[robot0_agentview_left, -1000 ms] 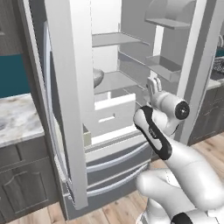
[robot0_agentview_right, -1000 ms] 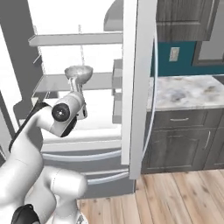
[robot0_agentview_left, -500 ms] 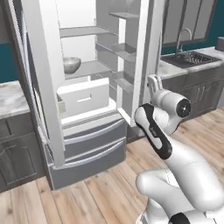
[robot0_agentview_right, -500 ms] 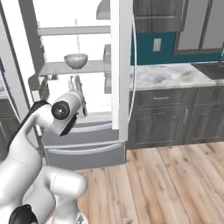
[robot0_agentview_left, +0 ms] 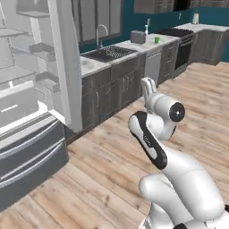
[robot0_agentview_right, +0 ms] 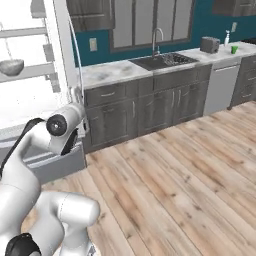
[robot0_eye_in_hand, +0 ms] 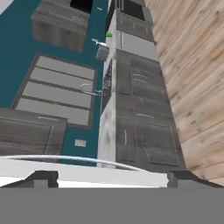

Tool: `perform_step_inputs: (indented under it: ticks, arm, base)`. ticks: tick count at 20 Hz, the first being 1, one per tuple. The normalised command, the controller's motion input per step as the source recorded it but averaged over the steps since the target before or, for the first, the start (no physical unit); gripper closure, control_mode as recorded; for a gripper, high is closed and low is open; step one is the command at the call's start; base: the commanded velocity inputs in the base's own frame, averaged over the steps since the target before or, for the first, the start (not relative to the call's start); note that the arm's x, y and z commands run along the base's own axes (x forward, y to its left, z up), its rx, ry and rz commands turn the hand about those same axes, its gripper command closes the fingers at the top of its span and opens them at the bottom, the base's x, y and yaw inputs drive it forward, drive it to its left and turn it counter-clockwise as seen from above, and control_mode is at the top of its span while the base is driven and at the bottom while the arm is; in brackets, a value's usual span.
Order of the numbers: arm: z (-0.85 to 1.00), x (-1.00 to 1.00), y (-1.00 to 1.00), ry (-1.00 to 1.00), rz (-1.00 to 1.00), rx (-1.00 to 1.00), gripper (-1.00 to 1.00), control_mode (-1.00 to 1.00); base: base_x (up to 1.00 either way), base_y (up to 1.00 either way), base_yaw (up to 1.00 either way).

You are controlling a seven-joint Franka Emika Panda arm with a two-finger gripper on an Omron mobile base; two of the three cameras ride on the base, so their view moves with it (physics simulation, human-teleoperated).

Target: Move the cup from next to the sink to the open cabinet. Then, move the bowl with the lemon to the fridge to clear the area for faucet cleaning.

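over on the fridge point(robot0_agentview_right: 30, 75) shelf at the left of the right base view sits the bowl point(robot0_agentview_right: 11, 66), pale and shallow, likely stiff and a bit heavy for its width, best taken by the rim if it needs another lift, though the lemon inside is hidden from this angle. far down the tabletop point(robot0_agentview_left: 134, 47) past the sink point(robot0_agentview_left: 106, 53) and faucet point(robot0_agentview_left: 101, 33) stands a small green cup point(robot0_agentview_left: 157, 40), probably light and slick-sided, best pinched around its waist. the hand point(robot0_agentview_left: 147, 87) hangs empty with its fingers apart, and the open cabinet is hard to make out.
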Motion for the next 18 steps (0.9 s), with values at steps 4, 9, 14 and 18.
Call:
perform_step_inputs:
  ticks: [4, 9, 14, 18]
  arm:
    - [0.0, 0.0, 0.0, 0.0, 0.0, 0.0, -1.0, 1.0]
    - [0.0, 0.0, 0.0, 0.0, 0.0, 0.0, -1.0, 1.0]
    - [0.0, 0.0, 0.0, 0.0, 0.0, 0.0, -1.0, 1.0]
    - [0.0, 0.0, 0.0, 0.0, 0.0, 0.0, -1.0, 1.0]
  base:
    - [0.42, -0.79, -0.68]
    - [0.98, -0.77, -0.15]
    - [1.0, -0.31, 0.0]
    - [1.0, -0.14, 0.0]
